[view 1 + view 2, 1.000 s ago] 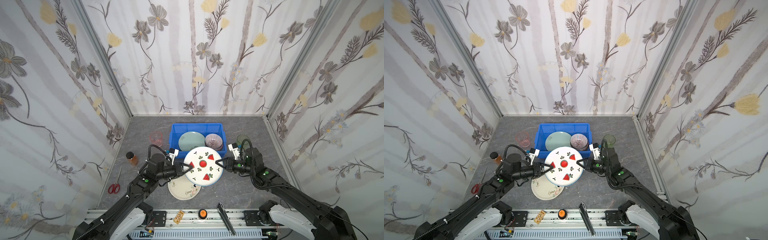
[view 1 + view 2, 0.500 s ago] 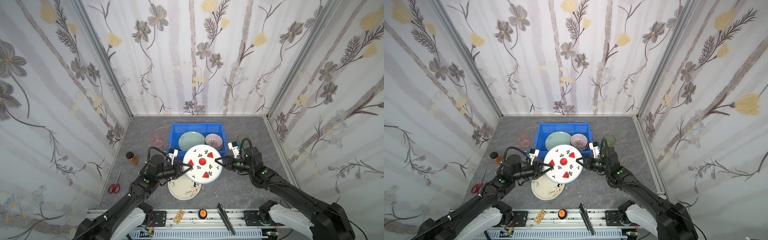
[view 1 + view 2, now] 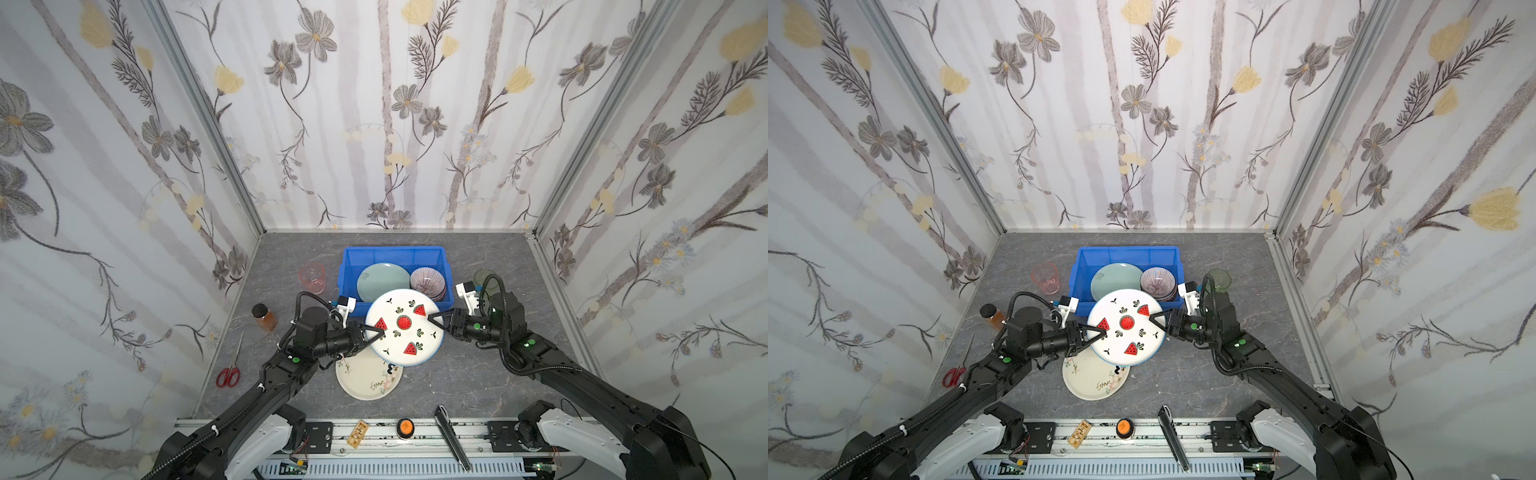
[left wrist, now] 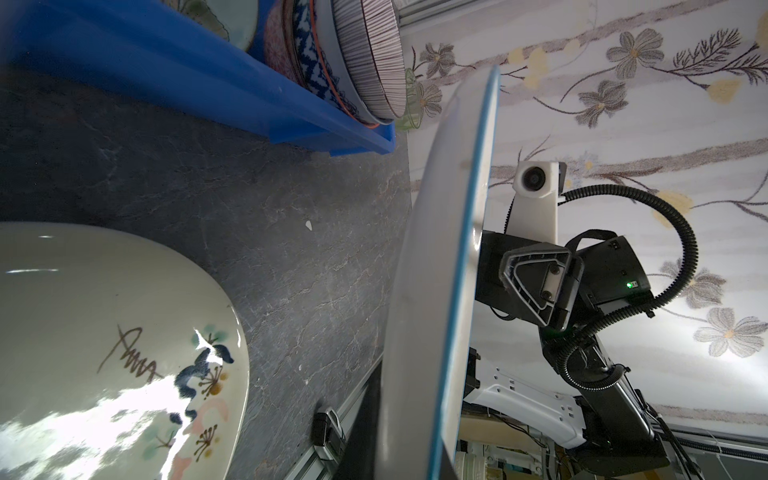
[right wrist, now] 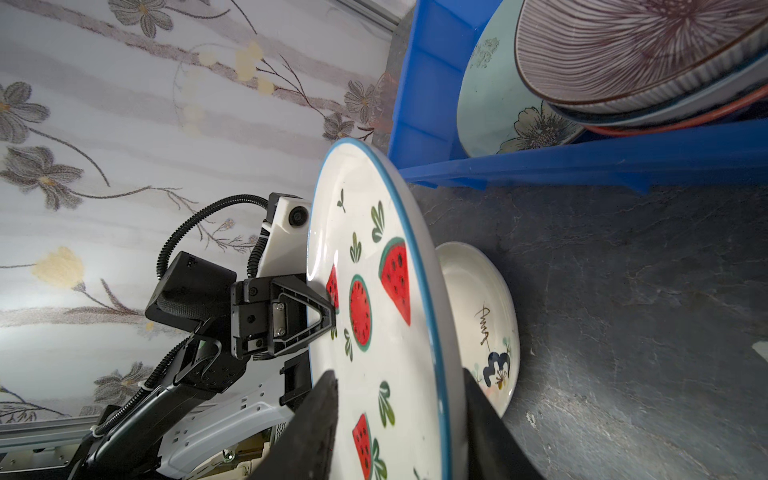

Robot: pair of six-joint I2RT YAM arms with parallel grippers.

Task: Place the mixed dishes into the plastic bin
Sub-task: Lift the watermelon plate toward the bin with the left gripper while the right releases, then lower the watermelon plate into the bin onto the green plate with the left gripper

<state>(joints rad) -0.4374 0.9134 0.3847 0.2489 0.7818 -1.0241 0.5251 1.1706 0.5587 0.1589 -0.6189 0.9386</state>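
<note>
Left tool (image 3: 375,332) is pinched on the 9 o'clock rim of the watermelon plate (image 3: 405,340). The right tool (image 3: 432,320) sits at the 3 o'clock rim with its jaws spread, one above and one below the edge without clamping it. The plate hangs clear of the worktop (image 3: 457,374). In both top views its 12 o'clock edge overlaps the near wall of the blue bin (image 3: 392,251) and its 6 o'clock edge covers part of the cream plate (image 3: 365,382) lying below. The likely risk is that a wide plate held at one rim point may sag or twist out of the pinch, then drop onto the cream plate or clip the bin wall. The bin already holds a pale green plate (image 3: 380,280) and a stack topped by a striped bowl (image 3: 428,279), so the plate could also land tilted on them. Half a second ago both tools clamped the plate. Since then the right one has let go, and over the last second the plate has shifted slightly toward 12 o'clock.
</note>
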